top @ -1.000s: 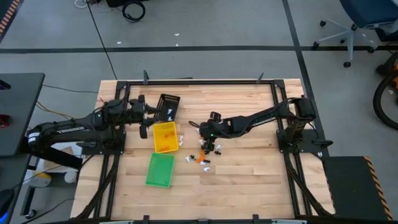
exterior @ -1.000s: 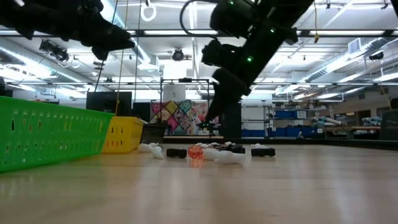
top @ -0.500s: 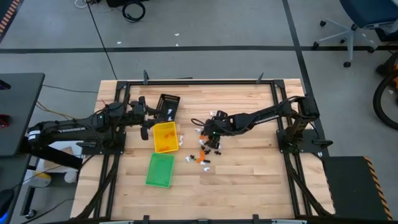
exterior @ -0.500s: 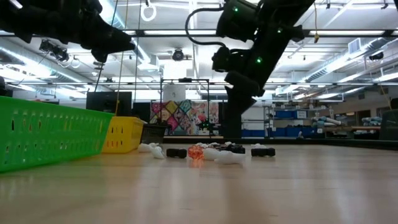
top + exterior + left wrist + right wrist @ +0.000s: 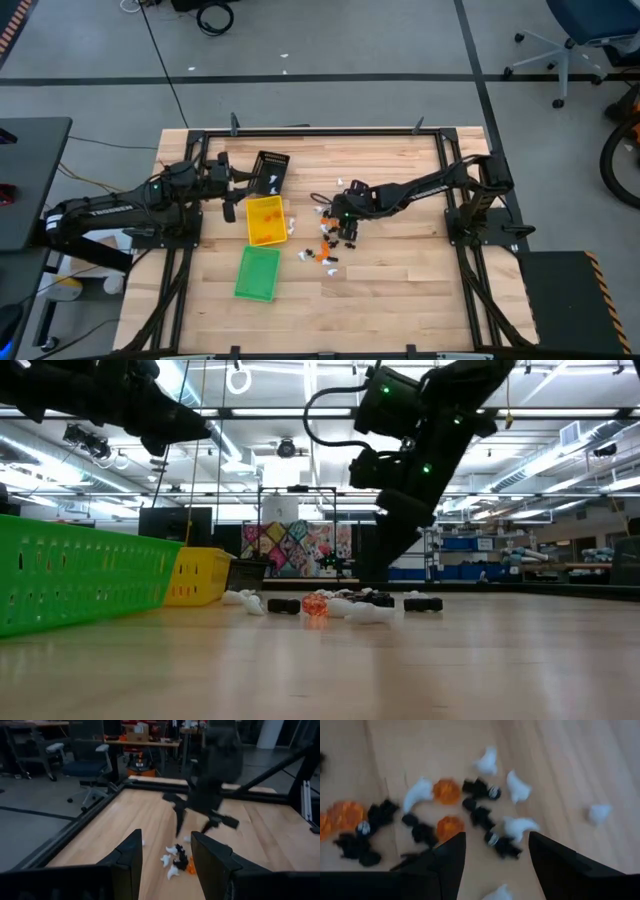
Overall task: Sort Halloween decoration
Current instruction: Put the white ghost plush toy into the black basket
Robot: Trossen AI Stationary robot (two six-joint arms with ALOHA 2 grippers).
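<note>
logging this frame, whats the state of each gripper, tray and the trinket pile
right gripper: open, empty, low over the trinket pile
left gripper: open, empty, raised near the black tray
trinket pile: white, orange and black pieces loose on the table, unsorted
black tray: flat on the table, holds a few white pieces
yellow tray: flat on the table, holds a few orange pieces
green tray: flat on the table, looks empty

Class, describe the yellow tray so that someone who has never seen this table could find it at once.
Start at the wooden table and look toward its left half, where three small trays stand in a loose line. The yellow tray is the middle one, between the black tray and the green tray. Alone among them, it has little white trinkets lying just off its right edge.
</note>
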